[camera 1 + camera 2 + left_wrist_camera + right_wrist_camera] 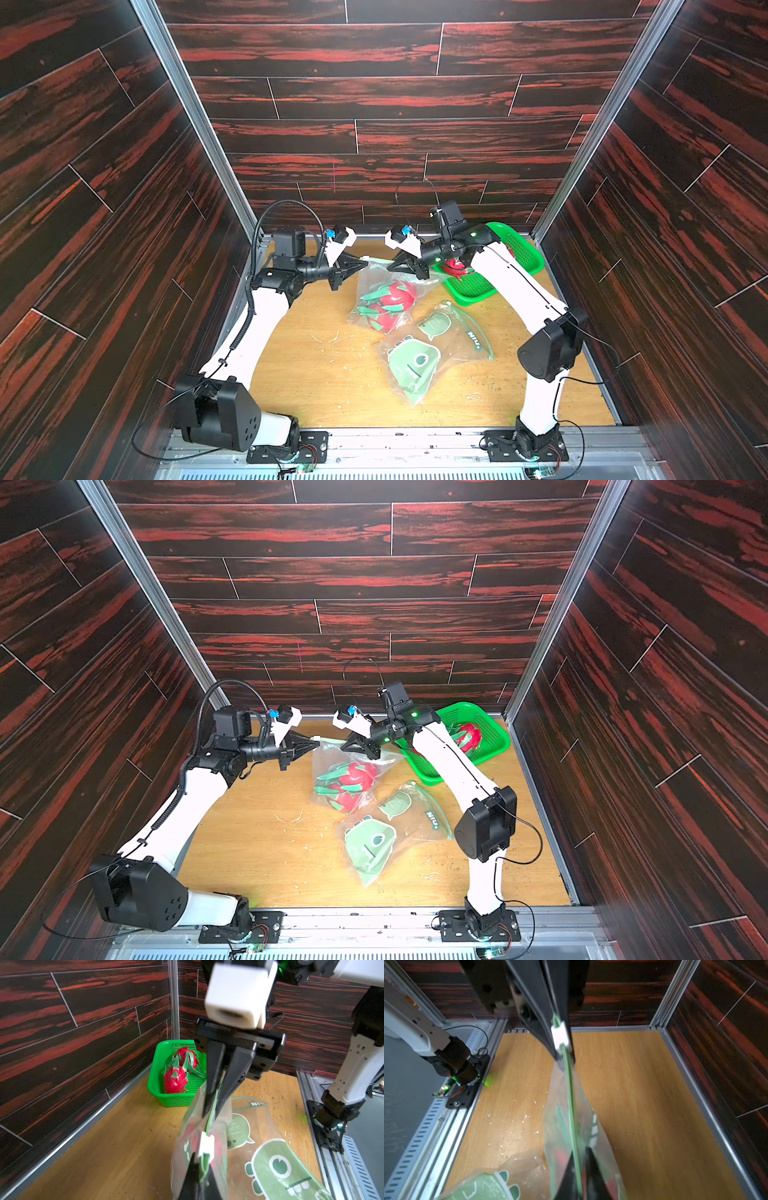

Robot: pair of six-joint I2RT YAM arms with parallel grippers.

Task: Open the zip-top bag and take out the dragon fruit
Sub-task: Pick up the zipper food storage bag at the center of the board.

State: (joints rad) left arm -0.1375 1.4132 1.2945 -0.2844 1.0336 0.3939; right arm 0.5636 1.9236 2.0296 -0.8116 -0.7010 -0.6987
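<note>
The clear zip-top bag (376,286) hangs lifted by its green zip edge, its bottom resting on the table. Two red-pink dragon fruit (392,299) (351,781) show through it. My left gripper (202,1159) (365,260) is shut on the zip strip, right behind the white slider (205,1145) (560,1035). A short way along from there, my right gripper (580,1150) (212,1112) straddles the strip with a narrow gap between its fingers. Two more dragon fruit (175,1080) lie in the green basket (154,1084).
The green basket (521,253) stands in the far right corner, partly behind the right arm. A second clear bag (424,357) printed with green cartoon figures lies flat on the table, near the lifted bag. Dark wood-look walls enclose three sides.
</note>
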